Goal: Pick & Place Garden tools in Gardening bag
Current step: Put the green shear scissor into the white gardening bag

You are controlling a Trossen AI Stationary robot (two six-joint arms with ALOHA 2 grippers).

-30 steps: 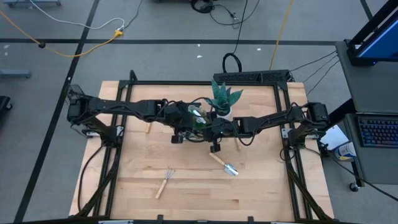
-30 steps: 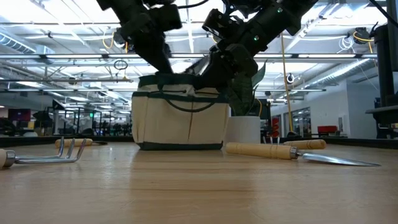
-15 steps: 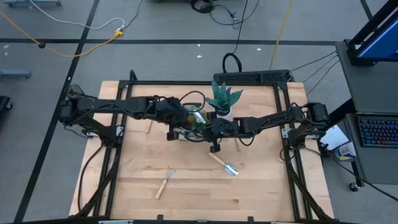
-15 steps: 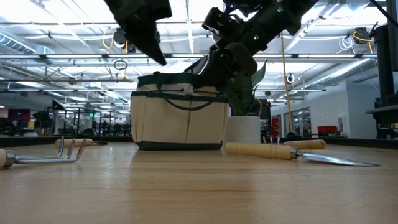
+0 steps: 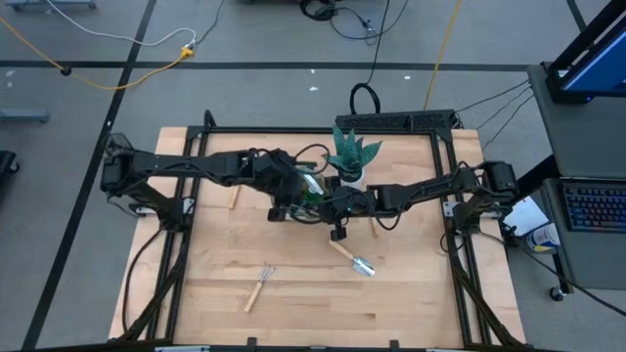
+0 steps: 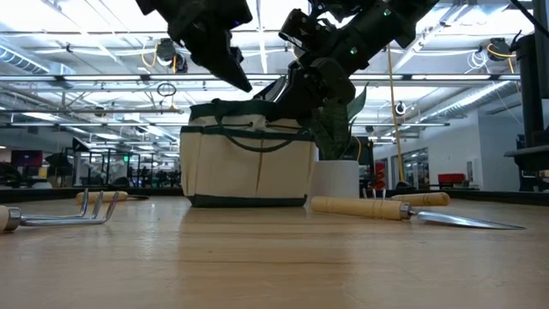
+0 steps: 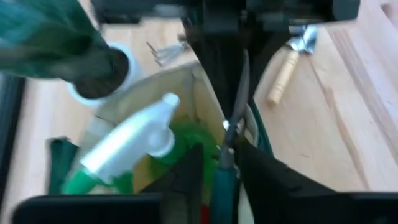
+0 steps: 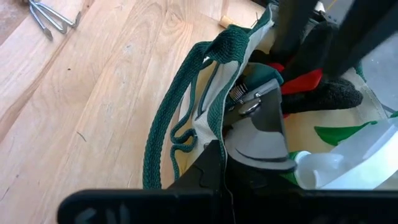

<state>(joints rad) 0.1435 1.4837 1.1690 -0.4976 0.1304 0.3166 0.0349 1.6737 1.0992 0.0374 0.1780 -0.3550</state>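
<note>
The gardening bag (image 6: 247, 163) stands upright near the table's middle, with my two grippers above it. Inside it are a green spray bottle (image 7: 134, 146), red-black gloves (image 8: 305, 79) and pruning shears (image 8: 258, 124). The shears lean against the rim, blades by my right gripper (image 8: 217, 149), which is shut on that rim. My left gripper (image 7: 221, 149) hangs open over the bag's mouth, slanting down, its fingers either side of the shears' teal handle (image 7: 221, 183). A trowel (image 5: 354, 260) and a small rake (image 5: 258, 286) lie on the table nearer the front. My left gripper has the shears' handle between its open fingers, but I cannot tell whether they touch it. My right gripper pinches the bag's green-trimmed rim (image 8: 210, 115) on the side toward the table's front, near its right end, slanting down from the right. The bag stands on the table, its mouth open.
A teal spiky plant in a white pot (image 5: 350, 156) stands right behind the bag. Two wooden-handled tools lie at the sides: one left of the bag (image 5: 233, 198), one at right (image 5: 375, 230). There is bare tabletop along the near edge.
My left gripper rose out of the bag's mouth and drew back toward the table's left. It then came back over the bag toward my right gripper, still above the rim. My right gripper and the bag kept still.
</note>
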